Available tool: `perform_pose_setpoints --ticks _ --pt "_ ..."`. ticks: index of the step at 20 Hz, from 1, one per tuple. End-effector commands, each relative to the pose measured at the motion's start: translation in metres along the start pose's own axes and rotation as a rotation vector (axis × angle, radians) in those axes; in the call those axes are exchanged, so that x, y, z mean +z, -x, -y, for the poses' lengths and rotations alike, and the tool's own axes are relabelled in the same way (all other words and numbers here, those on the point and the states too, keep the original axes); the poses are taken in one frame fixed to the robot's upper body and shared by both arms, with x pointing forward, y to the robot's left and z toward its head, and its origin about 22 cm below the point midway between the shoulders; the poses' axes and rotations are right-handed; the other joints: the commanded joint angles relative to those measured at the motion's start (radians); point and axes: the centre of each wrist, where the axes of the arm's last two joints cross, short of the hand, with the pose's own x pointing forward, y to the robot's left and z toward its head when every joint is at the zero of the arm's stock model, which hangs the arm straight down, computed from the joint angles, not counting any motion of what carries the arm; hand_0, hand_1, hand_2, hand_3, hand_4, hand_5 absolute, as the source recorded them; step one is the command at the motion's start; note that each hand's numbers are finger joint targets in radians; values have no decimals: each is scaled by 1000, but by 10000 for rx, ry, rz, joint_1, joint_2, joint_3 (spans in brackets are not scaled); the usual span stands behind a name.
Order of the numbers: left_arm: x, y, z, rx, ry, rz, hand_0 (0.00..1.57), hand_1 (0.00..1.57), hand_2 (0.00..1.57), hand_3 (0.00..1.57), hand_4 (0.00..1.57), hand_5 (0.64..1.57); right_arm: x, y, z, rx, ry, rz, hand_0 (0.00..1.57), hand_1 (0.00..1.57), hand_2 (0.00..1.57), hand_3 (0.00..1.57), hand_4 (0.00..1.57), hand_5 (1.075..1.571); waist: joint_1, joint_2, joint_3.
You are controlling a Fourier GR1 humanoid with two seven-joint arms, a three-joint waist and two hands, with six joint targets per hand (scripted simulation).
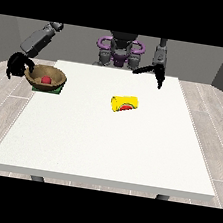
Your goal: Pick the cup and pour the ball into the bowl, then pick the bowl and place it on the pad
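Observation:
A brown wooden bowl [46, 77] sits on a green pad [59, 90] at the table's left edge, with a red ball [46, 80] inside it. The hand at the view's left [18, 64] hangs just beside the bowl's left rim, fingers curled, apart from the bowl or barely touching it. A yellow cup [124, 104] lies on its side near the table's middle, the red print on its outside facing the camera. The hand at the view's right [156, 72] hovers over the table's far side with fingers hanging relaxed and nothing in it.
The white table [108, 148] stretches wide toward the camera. The robot's torso [119, 51] stands behind the far edge. Wooden floor surrounds the table.

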Motion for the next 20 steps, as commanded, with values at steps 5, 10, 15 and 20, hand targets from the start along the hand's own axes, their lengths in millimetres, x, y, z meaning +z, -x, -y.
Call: perform_pose_setpoints --ticks 5,10,15,20 --pt "4 -2 -3 232 214 -265 0 0 0 0 0 1567 4 27 -10 528 -268 -702 1571 1571 1571 1023 731 1569 77 -295 -2" --pt "-2 -2 -20 35 115 47 0 0 0 0 0 1565 9 12 7 1836 -144 -567 1571 1571 1571 1207 675 1558 102 94 1" --pt "-5 -16 -20 116 -214 339 0 0 0 0 0 1565 15 -30 39 2421 1360 -817 751 751 473 739 0 1514 25 381 0" --pt "3 -32 -33 56 -128 518 0 0 0 0 0 1565 15 -24 37 2536 1462 -281 0 0 405 238 0 1487 24 675 10"
